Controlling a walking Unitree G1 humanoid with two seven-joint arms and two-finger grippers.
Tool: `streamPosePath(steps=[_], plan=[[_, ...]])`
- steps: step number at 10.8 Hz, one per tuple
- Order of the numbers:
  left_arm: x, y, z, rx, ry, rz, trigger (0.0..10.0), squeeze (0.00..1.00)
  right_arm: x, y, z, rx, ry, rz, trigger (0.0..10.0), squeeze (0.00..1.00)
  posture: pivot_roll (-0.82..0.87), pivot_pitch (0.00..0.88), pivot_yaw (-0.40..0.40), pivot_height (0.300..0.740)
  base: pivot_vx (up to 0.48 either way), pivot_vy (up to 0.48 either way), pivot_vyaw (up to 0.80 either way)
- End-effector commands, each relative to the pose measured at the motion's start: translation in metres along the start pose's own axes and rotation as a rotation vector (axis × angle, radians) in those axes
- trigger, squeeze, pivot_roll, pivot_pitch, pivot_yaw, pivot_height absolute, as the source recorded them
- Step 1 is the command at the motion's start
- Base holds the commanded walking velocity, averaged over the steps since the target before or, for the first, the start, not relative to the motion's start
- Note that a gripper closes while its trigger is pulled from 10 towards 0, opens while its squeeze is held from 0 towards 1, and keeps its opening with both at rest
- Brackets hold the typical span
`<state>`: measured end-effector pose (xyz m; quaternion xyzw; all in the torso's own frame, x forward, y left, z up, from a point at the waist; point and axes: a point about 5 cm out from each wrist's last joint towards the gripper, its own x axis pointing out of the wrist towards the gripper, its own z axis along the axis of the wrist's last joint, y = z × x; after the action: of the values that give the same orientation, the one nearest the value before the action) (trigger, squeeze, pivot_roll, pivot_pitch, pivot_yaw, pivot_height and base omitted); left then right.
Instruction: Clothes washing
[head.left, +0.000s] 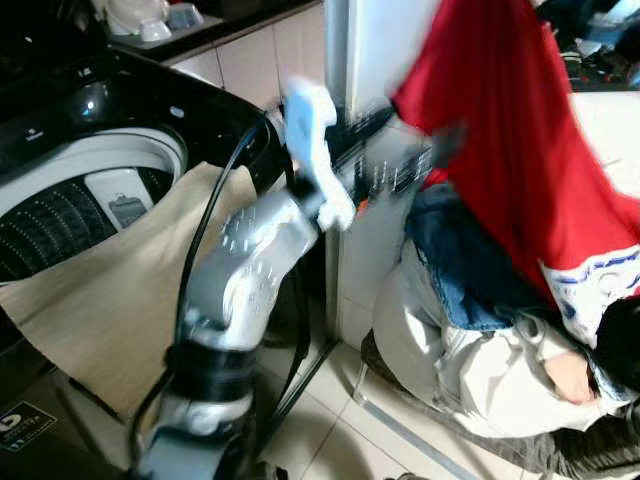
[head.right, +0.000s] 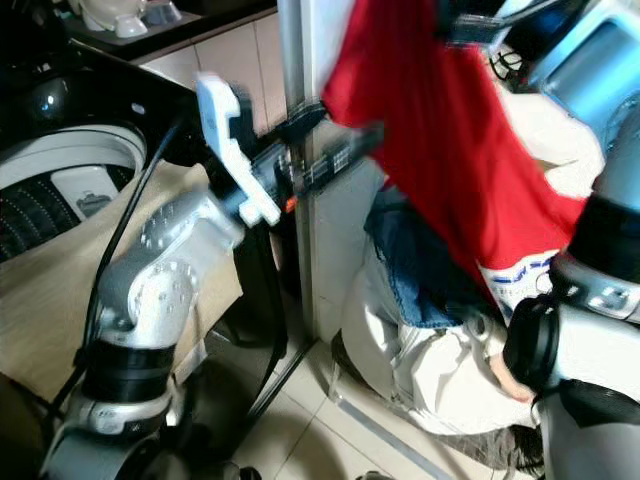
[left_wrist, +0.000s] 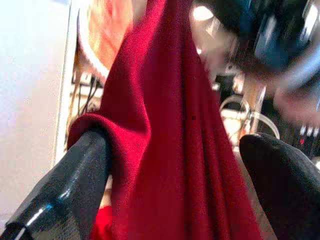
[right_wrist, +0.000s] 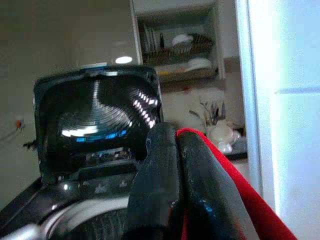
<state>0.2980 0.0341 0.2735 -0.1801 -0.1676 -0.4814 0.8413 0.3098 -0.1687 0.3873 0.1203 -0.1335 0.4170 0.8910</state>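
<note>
The right gripper (right_wrist: 170, 175) has its fingers pressed together on the top edge of a red garment (head.left: 510, 150), which hangs high on the right, above a heap of laundry (head.left: 470, 340) (denim and pale cloth) on a metal-framed seat. The left gripper (left_wrist: 175, 175) reaches across toward the hanging cloth, its fingers (left_wrist: 75, 175) spread with the red fabric between them, not yet pinched. The top-loading washing machine (head.left: 90, 190) stands open at far left, a beige cloth (head.left: 130, 280) draped over its near rim. The step looks like loading: next, close the left fingers on the fabric, then swing it left over the drum.
</note>
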Motion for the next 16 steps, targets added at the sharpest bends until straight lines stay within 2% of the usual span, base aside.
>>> streamPosePath(steps=[1,2,4,5,6,7,8,9,11,12,14,15,16], plan=[[0.001,0.005,0.007,0.012,-0.051,0.045,10.0,0.00,0.002,0.006,-0.012,0.005,0.051,0.015,0.0,0.00,-0.13,0.000,0.047,0.740,0.000,0.000,0.00],[0.004,0.007,0.018,0.031,-0.129,0.077,10.0,0.00,0.001,0.009,-0.026,0.024,0.097,0.004,0.0,0.00,-0.13,0.000,0.048,0.740,0.000,0.000,0.00],[0.004,0.001,0.007,0.019,-0.073,0.018,10.0,0.00,0.001,0.013,-0.029,0.051,0.100,0.006,0.0,0.00,-0.13,0.000,0.053,0.740,0.000,0.000,0.00],[0.005,-0.001,0.004,-0.004,-0.078,0.021,10.0,0.00,0.002,0.014,-0.031,0.060,0.099,0.013,0.0,0.00,-0.13,0.000,0.055,0.740,0.000,0.000,0.00],[0.007,-0.007,-0.006,-0.035,-0.049,0.004,10.0,0.00,0.002,0.016,-0.033,0.074,0.095,0.016,0.0,0.00,-0.13,0.000,0.057,0.740,0.000,0.000,0.00],[0.007,-0.010,-0.017,-0.033,0.006,-0.010,10.0,0.00,0.002,0.018,-0.034,0.075,0.096,0.014,0.0,0.00,-0.13,0.000,0.057,0.740,0.000,0.000,0.00],[0.004,-0.014,-0.033,0.006,0.109,-0.055,10.0,0.00,0.003,0.020,-0.035,0.087,0.091,0.022,0.0,0.00,-0.13,0.000,0.056,0.740,0.000,0.000,0.00],[0.001,-0.016,-0.040,-0.011,0.136,-0.062,10.0,0.00,0.004,0.021,-0.035,0.097,0.081,0.029,0.0,0.00,-0.13,0.000,0.057,0.740,0.000,0.000,0.00],[-0.001,-0.008,-0.051,-0.015,0.167,0.015,10.0,0.00,0.005,0.023,-0.034,0.112,0.064,0.034,0.0,0.00,-0.13,0.000,0.058,0.740,0.000,0.000,0.00],[0.000,0.001,-0.059,-0.043,0.163,0.151,10.0,0.00,0.006,0.025,-0.033,0.129,0.056,0.052,0.0,0.00,-0.13,0.000,0.059,0.740,0.000,0.000,0.00],[0.001,0.003,-0.063,-0.054,0.145,0.203,10.0,0.00,0.008,0.031,-0.035,0.147,0.065,0.076,0.0,0.00,-0.14,0.000,0.058,0.740,0.000,0.000,0.00],[0.004,0.000,-0.061,-0.084,0.107,0.195,10.0,0.00,0.009,0.035,-0.039,0.155,0.078,0.085,0.0,0.00,-0.14,0.000,0.058,0.740,0.000,0.000,0.00],[0.006,-0.002,-0.060,-0.141,0.082,0.183,7.3,0.00,0.010,0.036,-0.042,0.157,0.089,0.082,0.0,0.00,-0.14,0.000,0.058,0.740,0.000,0.000,0.00]])
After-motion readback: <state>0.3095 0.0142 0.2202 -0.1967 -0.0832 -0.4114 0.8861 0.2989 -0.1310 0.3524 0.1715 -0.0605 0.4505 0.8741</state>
